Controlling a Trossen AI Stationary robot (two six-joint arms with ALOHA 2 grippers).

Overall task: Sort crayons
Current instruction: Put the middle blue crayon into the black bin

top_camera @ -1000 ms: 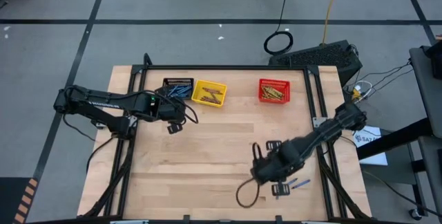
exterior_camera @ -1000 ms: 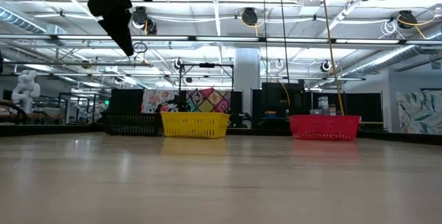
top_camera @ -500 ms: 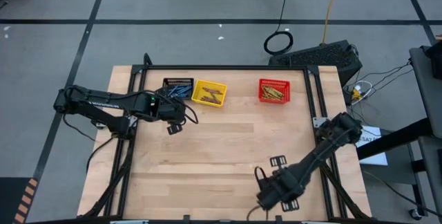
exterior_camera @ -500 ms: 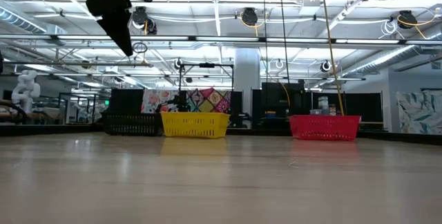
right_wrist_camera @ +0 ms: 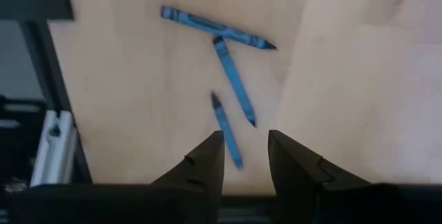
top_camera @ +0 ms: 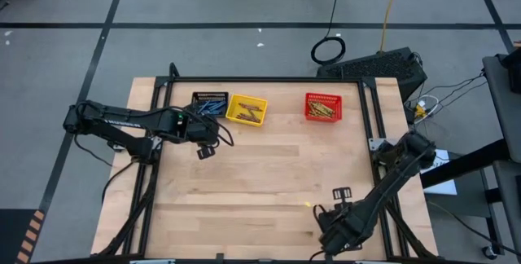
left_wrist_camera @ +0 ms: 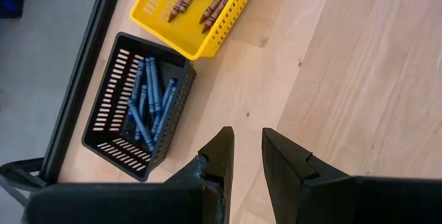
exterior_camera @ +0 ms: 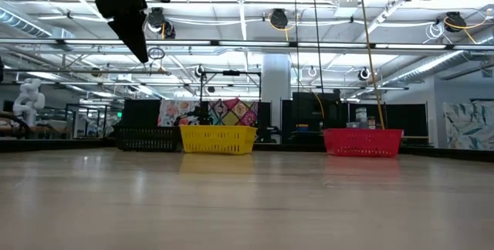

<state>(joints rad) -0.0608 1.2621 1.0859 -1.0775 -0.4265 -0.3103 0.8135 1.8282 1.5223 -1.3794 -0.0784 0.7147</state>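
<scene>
Right gripper [right_wrist_camera: 245,156] low at table's near right, fingers slightly parted, empty, over 3 blue crayons [right_wrist_camera: 233,79] loose on wood. Left gripper [left_wrist_camera: 246,156] narrowly parted, empty, near black basket [left_wrist_camera: 109,117] of blue crayons at far left.

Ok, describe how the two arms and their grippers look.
Both arms are dark, near-black jointed tubes with black cables looping beside them. The left arm shows a small green light near its wrist. The left gripper and the right gripper each have two flat, wedge-shaped black fingers that taper to a tip, with a stepped notch on the outer side. The right arm is a long slim link.
</scene>
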